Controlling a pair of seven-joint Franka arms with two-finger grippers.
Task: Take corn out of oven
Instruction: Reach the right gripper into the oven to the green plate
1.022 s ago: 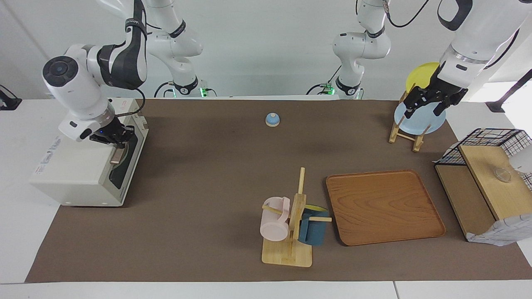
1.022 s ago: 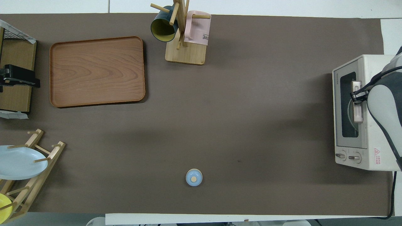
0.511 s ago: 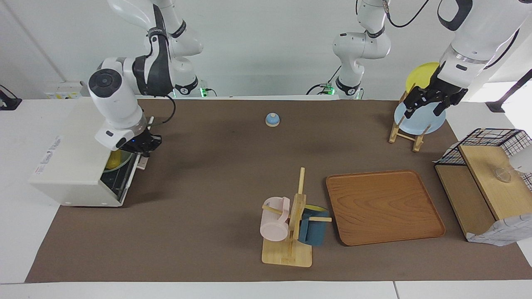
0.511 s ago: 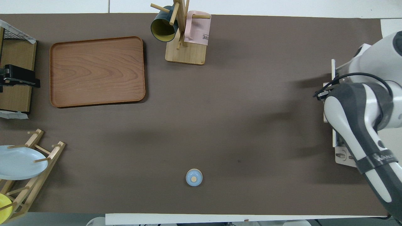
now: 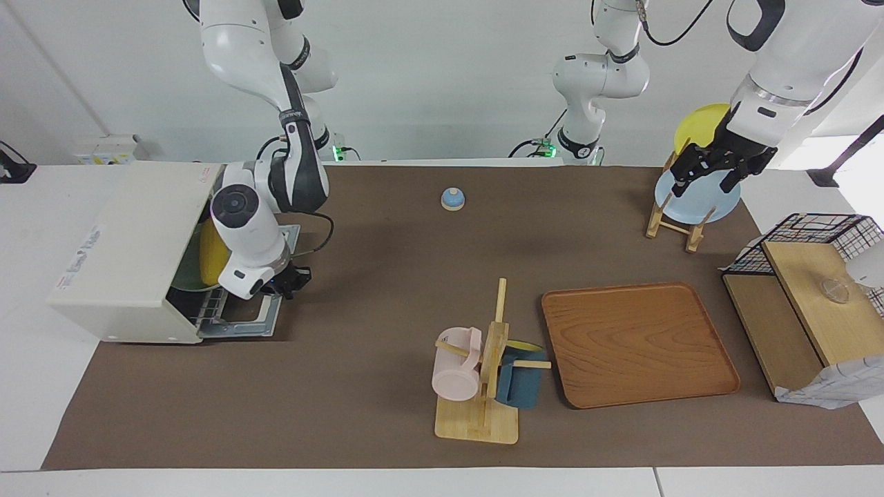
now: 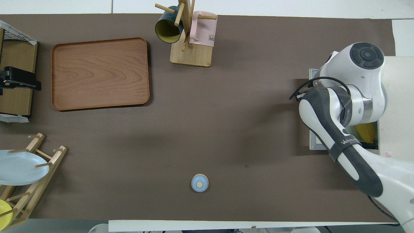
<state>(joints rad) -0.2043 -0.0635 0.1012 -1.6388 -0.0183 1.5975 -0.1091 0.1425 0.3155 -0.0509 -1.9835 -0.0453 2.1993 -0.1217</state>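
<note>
The cream-white oven [image 5: 131, 248] stands at the right arm's end of the table, its door [image 5: 266, 321] folded down flat onto the mat. The yellow corn [image 5: 213, 254] lies inside on a round dish above the wire rack [image 5: 210, 307]. It also shows in the overhead view [image 6: 365, 132], partly covered by the arm. My right gripper [image 5: 289, 281] is low at the door's outer edge, shut on the handle, which it hides. My left gripper [image 5: 708, 176] waits open and empty over the wire basket's boards.
A small blue bell [image 5: 452, 199] sits mid-table near the robots. A mug tree [image 5: 483, 373] with two mugs, a wooden tray [image 5: 639, 345], a plate rack [image 5: 673, 224] with blue and yellow plates, and a wire basket [image 5: 808, 228] with boards fill the left arm's end.
My right gripper has pulled the oven door from shut down to flat open, moving outward and down with the handle. The corn has come into sight. The left arm has not moved.
</note>
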